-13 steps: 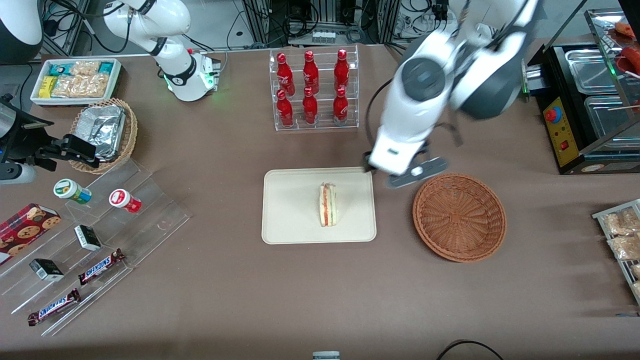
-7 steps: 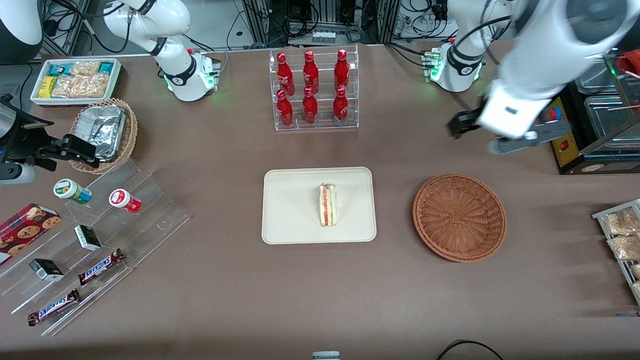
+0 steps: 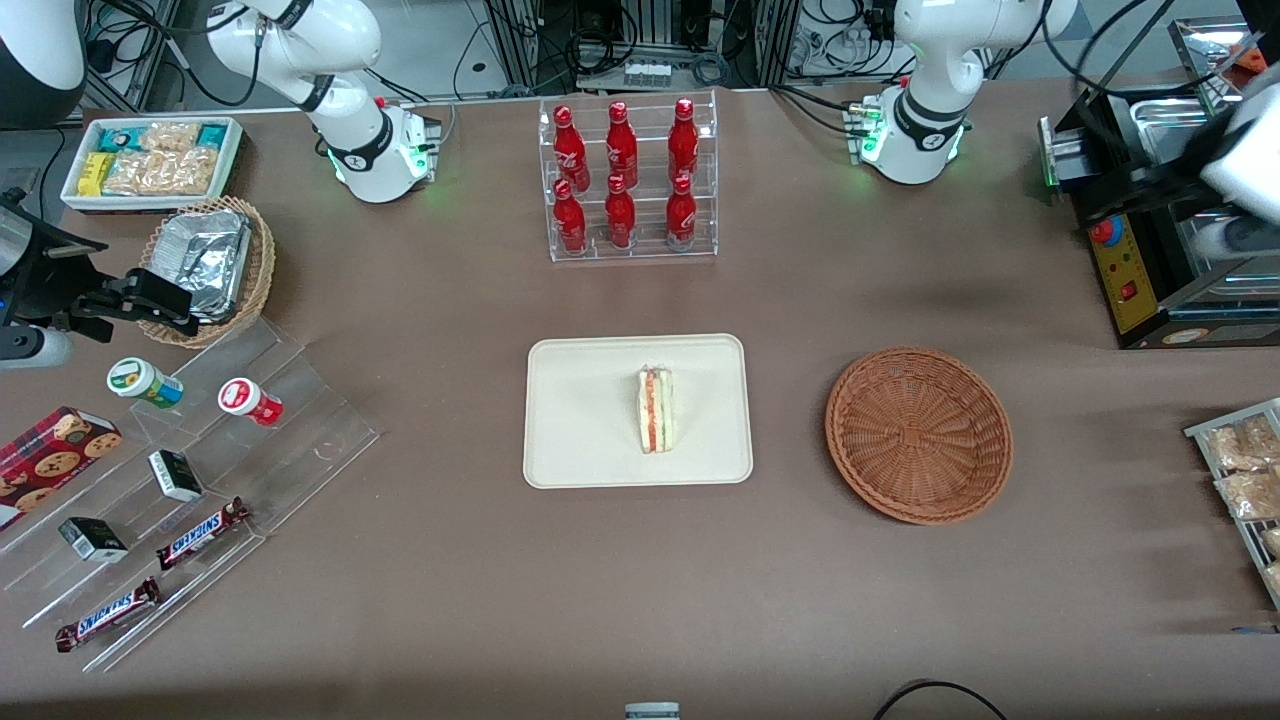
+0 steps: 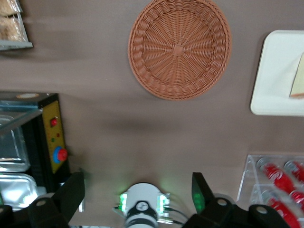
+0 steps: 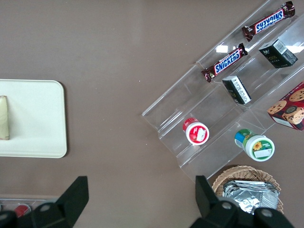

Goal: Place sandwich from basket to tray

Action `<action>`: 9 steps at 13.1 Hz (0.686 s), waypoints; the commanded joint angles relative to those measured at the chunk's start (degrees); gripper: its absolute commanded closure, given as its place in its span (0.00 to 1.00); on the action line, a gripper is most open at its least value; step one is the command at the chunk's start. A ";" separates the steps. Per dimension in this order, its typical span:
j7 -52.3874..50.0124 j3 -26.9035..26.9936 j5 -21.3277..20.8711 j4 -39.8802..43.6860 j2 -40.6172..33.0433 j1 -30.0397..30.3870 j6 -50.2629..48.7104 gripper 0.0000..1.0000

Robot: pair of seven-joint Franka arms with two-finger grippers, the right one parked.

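Observation:
The sandwich (image 3: 656, 410) lies on its side on the cream tray (image 3: 580, 440), near the tray's middle. The reddish-brown wicker basket (image 3: 920, 435) stands beside the tray, toward the working arm's end, with nothing in it. My left gripper (image 3: 1160, 188) hangs high over the black appliance at the working arm's end of the table, well away from tray and basket. In the left wrist view the gripper (image 4: 137, 184) is open and holds nothing, with the basket (image 4: 179, 47), the tray's edge (image 4: 275, 71) and a bit of the sandwich (image 4: 298, 80) below it.
A clear rack of red bottles (image 3: 627, 180) stands farther from the front camera than the tray. The black appliance (image 3: 1135, 270) and a rack of snack packets (image 3: 1245, 480) are at the working arm's end. A clear stepped stand (image 3: 180, 470), a foil basket (image 3: 205, 265) and a white bin (image 3: 150, 160) are at the parked arm's end.
The left gripper has risen from between the tray's corner and the basket and swung off over the black appliance. The sandwich stays on the tray.

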State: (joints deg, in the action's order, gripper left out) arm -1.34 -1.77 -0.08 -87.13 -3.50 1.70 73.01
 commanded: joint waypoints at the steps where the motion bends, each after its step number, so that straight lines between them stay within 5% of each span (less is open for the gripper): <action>1: 3.54 -0.95 -0.62 -4.97 -4.23 1.72 0.55 0.01; 9: 0.55 -1.04 -1.95 -2.35 -1.42 -1.96 0.73 0.01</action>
State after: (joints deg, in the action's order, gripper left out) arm 0.21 -2.99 -1.42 -90.66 -5.51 0.08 73.62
